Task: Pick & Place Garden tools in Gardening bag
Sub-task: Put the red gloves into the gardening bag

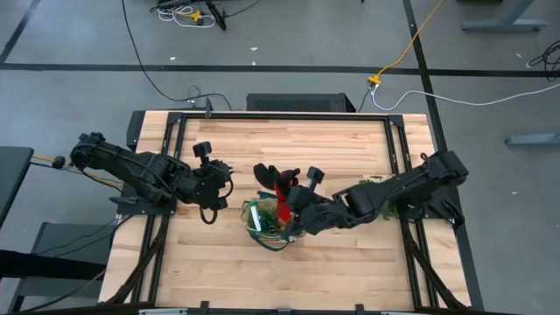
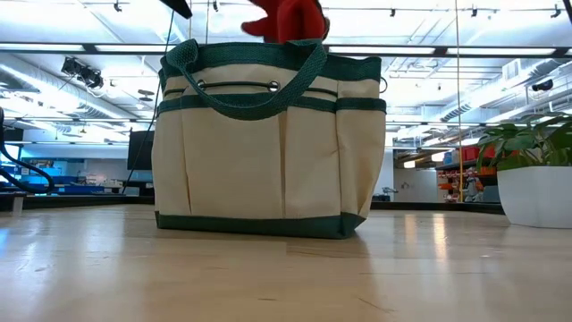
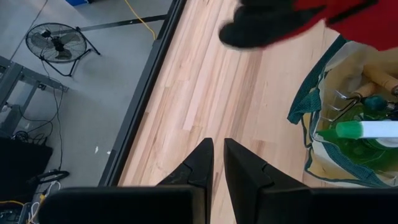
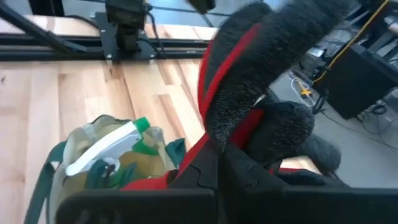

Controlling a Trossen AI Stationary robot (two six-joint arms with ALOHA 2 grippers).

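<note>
The beige gardening bag with green trim [image 2: 268, 143] stands upright on the table's middle [image 1: 267, 223]. A green spray bottle with a white nozzle [image 4: 106, 146] and wooden-handled tools [image 3: 379, 81] lie inside it. My right gripper [image 1: 296, 214] is over the bag's right side, shut on the red-black gloves [image 1: 278, 185]. The gloves show above the bag's rim in the low view [image 2: 288, 20]. My left gripper [image 3: 217, 163] hovers left of the bag [image 1: 210, 208], slightly open and empty. My right gripper pinches the gloves between its two fingers at their lower, bunched part [image 4: 227, 144]. It comes from the table's right. The gloves stick out past the fingertips, clear of the table and above the bag's open top [image 1: 262, 214].
A leafy plant in a white pot [image 2: 534, 174] stands on the table's right part, under my right arm [image 1: 385, 185]. Bare wood lies in front of the bag and beyond it [image 1: 289, 144]. Black frame rails [image 1: 175, 131] run along the table's sides.
</note>
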